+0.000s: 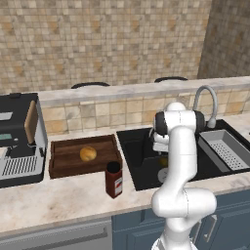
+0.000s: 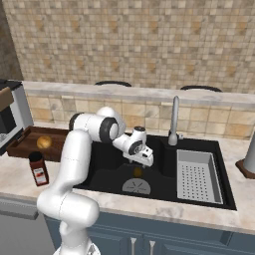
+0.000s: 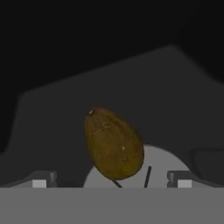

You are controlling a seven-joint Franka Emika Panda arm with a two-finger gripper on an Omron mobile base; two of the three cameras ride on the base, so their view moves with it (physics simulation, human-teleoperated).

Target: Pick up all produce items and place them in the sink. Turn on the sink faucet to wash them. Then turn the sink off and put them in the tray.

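Observation:
An olive-brown produce item lies on the floor of the black sink, right at the round grey drain. My gripper hangs open just above this fruit, with one fingertip on each side and clear of it. In the left base view the gripper is partly hidden behind my arm, with the fruit just below it. The orange-yellow produce item rests in the dark brown wooden tray left of the sink. The curved grey faucet stands behind the basin; no water shows.
A red-labelled jar stands on the counter between tray and sink front. A grey perforated rack fills the sink's right part. A coffee machine sits at far left. A tiled wall backs the counter.

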